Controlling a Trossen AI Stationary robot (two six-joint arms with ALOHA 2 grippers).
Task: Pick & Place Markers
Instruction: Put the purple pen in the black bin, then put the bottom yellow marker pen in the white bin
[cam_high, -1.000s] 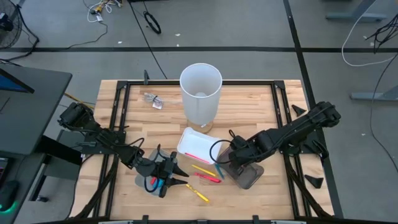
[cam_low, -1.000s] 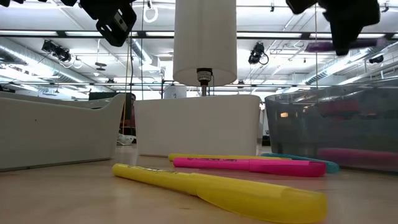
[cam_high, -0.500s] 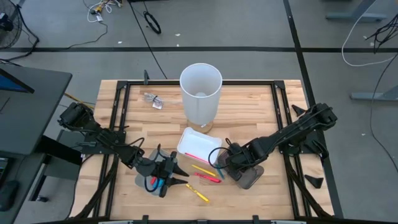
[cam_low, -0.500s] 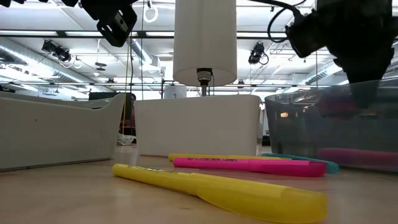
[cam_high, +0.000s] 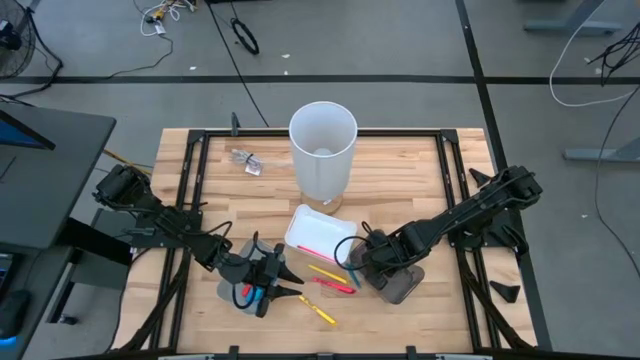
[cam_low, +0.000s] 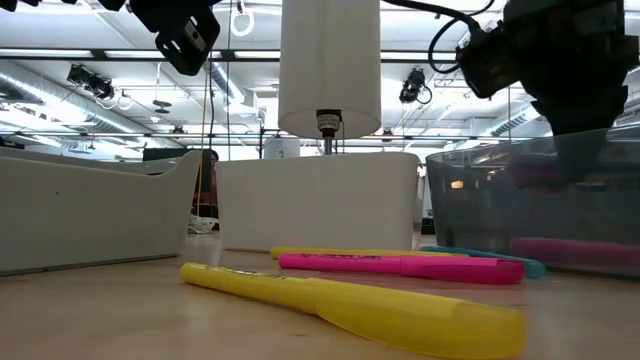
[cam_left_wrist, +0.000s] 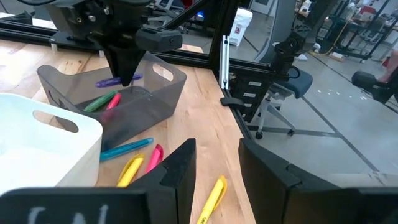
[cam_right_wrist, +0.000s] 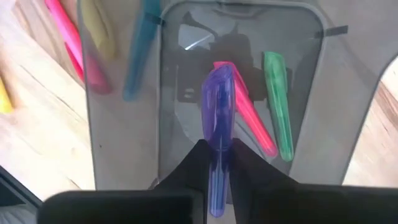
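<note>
Purple marker (cam_right_wrist: 217, 127) sits between the right gripper (cam_right_wrist: 219, 163) jaws, pinched near its middle, lying level across the fingertips over the grey tray (cam_right_wrist: 323, 118), where pink and green markers (cam_right_wrist: 278, 102) lie. Left gripper (cam_left_wrist: 217, 165) hovers near the bench's (cam_high: 400, 170) front, jaws parted, empty.

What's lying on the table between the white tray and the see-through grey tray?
In the high view, three markers lie between the white tray and grey tray: a yellow marker, a pink marker and a teal marker beside the grey tray.
</note>
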